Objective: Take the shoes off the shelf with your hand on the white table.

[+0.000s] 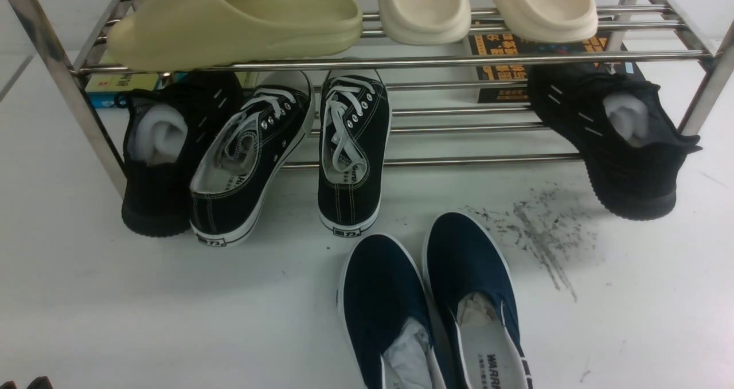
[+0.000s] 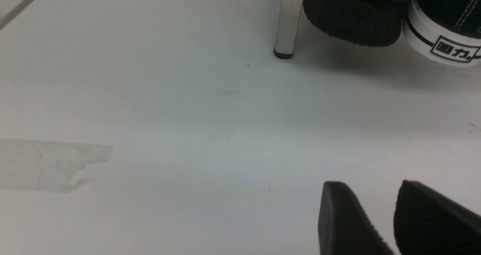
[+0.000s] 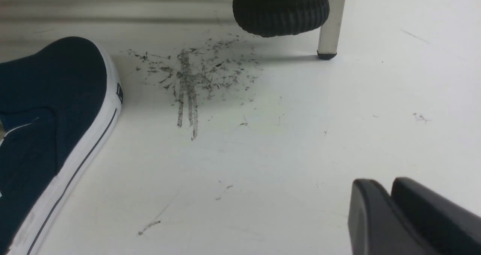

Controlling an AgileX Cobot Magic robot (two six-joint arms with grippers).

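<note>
The two navy-blue shoes point(image 1: 381, 297) point(image 1: 467, 263) lie side by side on the white table point(image 1: 143, 308), toes toward the shelf point(image 1: 401, 62), in front of it and off its rungs. Paper stuffing shows in their openings. In the right wrist view one navy shoe point(image 3: 49, 108) lies off to the side, apart from my right gripper point(image 3: 383, 180), whose fingers are together with nothing between them. My left gripper point(image 2: 370, 185) hovers over bare table near a shelf leg point(image 2: 287, 22), with a gap between its fingers and nothing in it. Neither arm shows clearly in the front view.
Black lace-up sneakers point(image 1: 246, 154) point(image 1: 352, 148) and black knit sneakers point(image 1: 166, 148) point(image 1: 625, 142) lean off the lower tier onto the table. Olive slides point(image 1: 235, 22) and cream slides point(image 1: 487, 4) sit on the upper tier. Dark scuff streaks point(image 1: 539, 234) mark the table beside the navy pair.
</note>
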